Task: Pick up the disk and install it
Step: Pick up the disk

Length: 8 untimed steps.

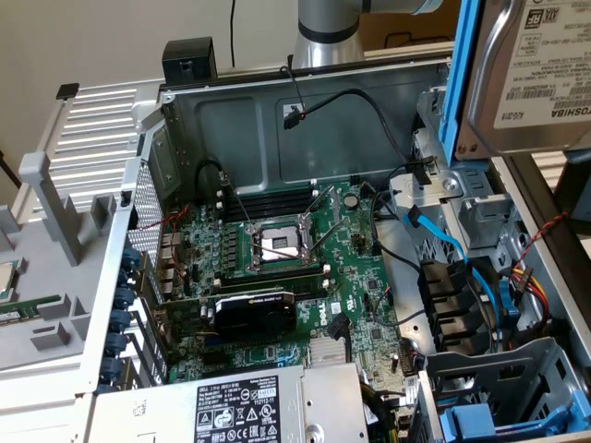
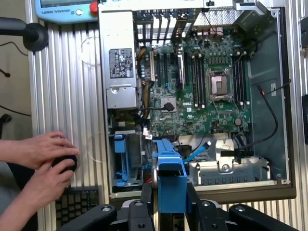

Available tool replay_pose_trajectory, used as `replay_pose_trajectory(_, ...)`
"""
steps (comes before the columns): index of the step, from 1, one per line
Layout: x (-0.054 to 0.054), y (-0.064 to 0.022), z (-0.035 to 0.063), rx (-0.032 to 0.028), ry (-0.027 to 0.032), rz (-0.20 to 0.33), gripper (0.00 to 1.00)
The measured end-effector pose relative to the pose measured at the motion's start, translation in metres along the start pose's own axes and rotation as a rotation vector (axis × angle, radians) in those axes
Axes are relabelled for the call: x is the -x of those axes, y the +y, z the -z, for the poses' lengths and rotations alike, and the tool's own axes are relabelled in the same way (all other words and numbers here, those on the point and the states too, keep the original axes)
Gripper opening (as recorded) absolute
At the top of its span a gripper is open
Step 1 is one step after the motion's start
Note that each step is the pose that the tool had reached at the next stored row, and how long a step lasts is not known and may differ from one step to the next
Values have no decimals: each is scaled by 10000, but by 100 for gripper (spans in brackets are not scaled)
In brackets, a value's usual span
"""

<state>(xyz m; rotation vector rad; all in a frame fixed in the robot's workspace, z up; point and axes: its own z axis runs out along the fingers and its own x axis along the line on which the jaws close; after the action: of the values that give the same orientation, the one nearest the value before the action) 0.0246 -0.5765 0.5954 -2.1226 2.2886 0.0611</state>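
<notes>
Between the black fingers [image 2: 193, 199] of the gripper [image 2: 171, 195] sits the disk [image 2: 171, 175], a flat rectangular silver-metal drive framed by bright blue plastic rails. The fingers stand partly closed, pressed against its two sides and holding it clear of everything else. Seen from the exterior view, the disk [image 1: 536, 74] hangs high above the open grey steel computer case [image 1: 305, 120] at that view's right. Its white TOSHIBA barcode label faces the camera upside down, and one blue rail runs down its edge.

Beyond the fingertips lies the case [image 2: 284, 96], and just ahead of them a silver metal drive cage [image 2: 226, 168] with a thin blue cable [image 2: 197, 151] near it. Further from the fingers spreads the green motherboard [image 2: 211, 96] with its square silver processor socket [image 2: 219, 82]. To one side of them is the big grey power-supply box [image 2: 118, 62] with a black-and-white sticker. A short black graphics card [image 1: 254, 309] stands on the board.

Well apart from the fingers, outside the case, a person's two hands [image 2: 45, 147] rest on a small round black object [image 2: 65, 163] beside a black keyboard [image 2: 77, 204].
</notes>
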Motion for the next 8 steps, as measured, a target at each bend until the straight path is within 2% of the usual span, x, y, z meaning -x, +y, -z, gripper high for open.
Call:
replay_pose_trajectory(5,-179,-51,4,0,-1,3,37)
replay_pose_trajectory(8,-231,-61,6,4,2,11,37)
